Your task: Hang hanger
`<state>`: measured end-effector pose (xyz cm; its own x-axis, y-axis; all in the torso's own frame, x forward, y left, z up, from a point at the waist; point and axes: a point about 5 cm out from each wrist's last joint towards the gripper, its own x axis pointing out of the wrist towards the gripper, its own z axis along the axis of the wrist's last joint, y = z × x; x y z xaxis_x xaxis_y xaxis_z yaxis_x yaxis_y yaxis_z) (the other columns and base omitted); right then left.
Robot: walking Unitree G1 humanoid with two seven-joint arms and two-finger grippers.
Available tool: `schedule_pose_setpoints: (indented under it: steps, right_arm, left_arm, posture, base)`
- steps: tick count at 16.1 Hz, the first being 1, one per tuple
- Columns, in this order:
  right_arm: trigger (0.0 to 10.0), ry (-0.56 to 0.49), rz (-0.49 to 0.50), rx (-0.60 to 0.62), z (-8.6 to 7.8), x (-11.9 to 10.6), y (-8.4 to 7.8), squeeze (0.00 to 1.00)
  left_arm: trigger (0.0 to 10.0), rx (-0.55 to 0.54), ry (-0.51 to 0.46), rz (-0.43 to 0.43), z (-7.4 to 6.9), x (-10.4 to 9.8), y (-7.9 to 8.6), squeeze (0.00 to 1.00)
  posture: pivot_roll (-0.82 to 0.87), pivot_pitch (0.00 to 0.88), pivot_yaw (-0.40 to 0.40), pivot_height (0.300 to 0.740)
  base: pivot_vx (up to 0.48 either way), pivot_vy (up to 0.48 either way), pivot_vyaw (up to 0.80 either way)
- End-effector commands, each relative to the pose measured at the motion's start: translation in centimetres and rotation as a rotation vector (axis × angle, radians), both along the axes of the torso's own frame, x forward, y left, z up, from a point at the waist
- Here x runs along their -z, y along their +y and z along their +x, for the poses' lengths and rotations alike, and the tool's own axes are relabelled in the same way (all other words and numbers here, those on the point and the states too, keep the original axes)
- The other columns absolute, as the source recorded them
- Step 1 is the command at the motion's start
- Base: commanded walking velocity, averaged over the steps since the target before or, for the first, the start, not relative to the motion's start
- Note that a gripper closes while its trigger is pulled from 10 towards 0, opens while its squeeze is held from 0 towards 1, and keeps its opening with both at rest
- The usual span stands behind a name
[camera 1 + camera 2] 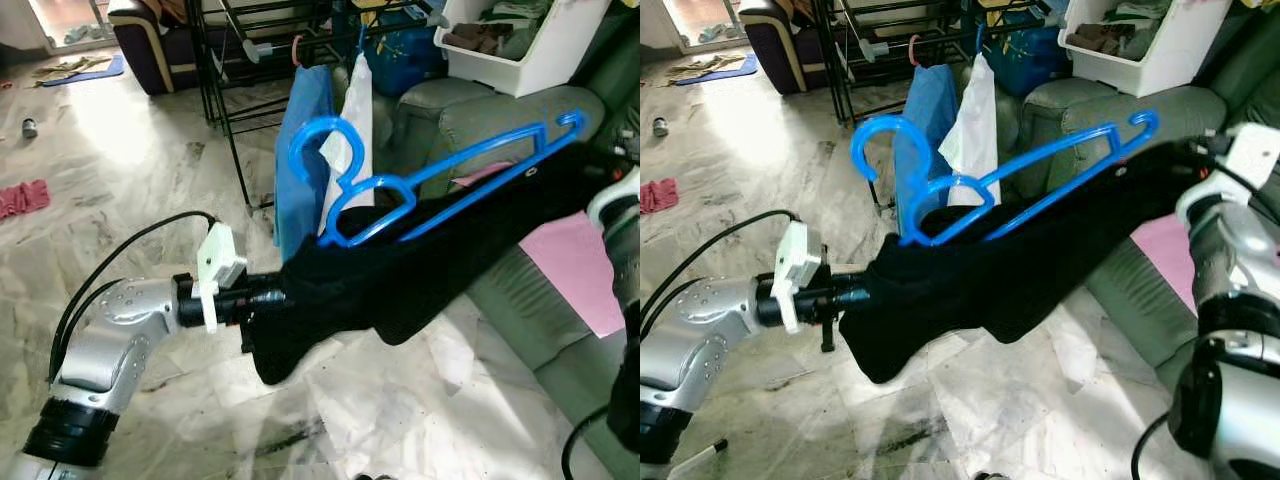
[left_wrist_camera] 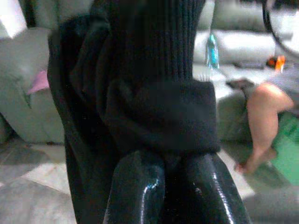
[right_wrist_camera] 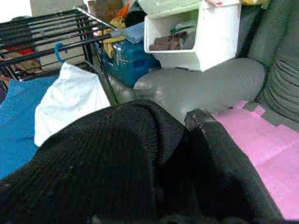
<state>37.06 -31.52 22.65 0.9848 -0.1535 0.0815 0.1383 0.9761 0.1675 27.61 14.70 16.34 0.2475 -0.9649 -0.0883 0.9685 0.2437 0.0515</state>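
Both our grippers, left gripper and right gripper, clamp the black garment; any tilt could slide the loosely resting blue hanger off before reaching the far rack.

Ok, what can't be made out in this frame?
- Left tool: in the left wrist view its tips are buried in the black garment, so the grip is unclear.
- Right tool: in the right wrist view the garment covers it.
- Blue hanger: in the eye views its lower bar is partly hidden by the garment.
- Person's leg: cut off by the frame edge.
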Motion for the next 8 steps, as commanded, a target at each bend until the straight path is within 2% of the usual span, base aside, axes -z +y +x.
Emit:
schedule_pose_setpoints:
  steps: [1, 3, 4, 5, 7, 8]
  right_arm:
    - [0.0, -0.029, -0.011, 0.04, -0.2, -1.1, -0.7, 0.0]
    - [0.0, -0.014, -0.013, 0.022, 0.0, -0.5, -0.3, 0.0]
    - [0.0, -0.004, -0.013, 0.011, 0.0, -0.2, -0.1, 0.0]
    - [0.0, -0.001, -0.012, 0.01, 0.0, -0.1, -0.1, 0.0]
    - [0.0, 0.006, -0.01, -0.015, 0.1, 0.2, 0.4, 0.0]
    - [0.0, 0.008, -0.011, -0.02, 0.2, 0.3, 0.5, 0.0]
  left_arm:
    - [0.0, 0.011, 0.018, 0.05, -0.3, 0.9, 0.6, 0.0]
    - [0.0, 0.04, 0.024, 0.099, -0.8, 2.0, 0.4, 0.0]
    - [0.0, 0.078, -0.003, 0.172, -1.0, 2.6, 0.3, 0.0]
    - [0.0, 0.083, -0.007, 0.18, -1.0, 2.7, 0.3, 0.0]
    - [0.0, 0.097, -0.037, 0.231, -0.6, 2.9, -0.1, 0.0]
    - [0.0, 0.062, -0.054, 0.228, 0.0, 3.0, -0.3, 0.0]
  posture:
    - [0.01, 0.085, -0.033, 0.74]
    - [0.01, 0.084, -0.033, 0.74]
    - [0.0, 0.084, -0.032, 0.74]
    - [0.0, 0.084, -0.03, 0.74]
    - [0.0, 0.08, -0.027, 0.74]
    - [0.0, 0.08, -0.027, 0.74]
  base:
    - [0.0, 0.0, 0.0]
    - [0.0, 0.0, 0.0]
    - [0.0, 0.0, 0.0]
    - [0.0, 0.0, 0.0]
    - [0.0, 0.0, 0.0]
    - [0.0, 0.0, 0.0]
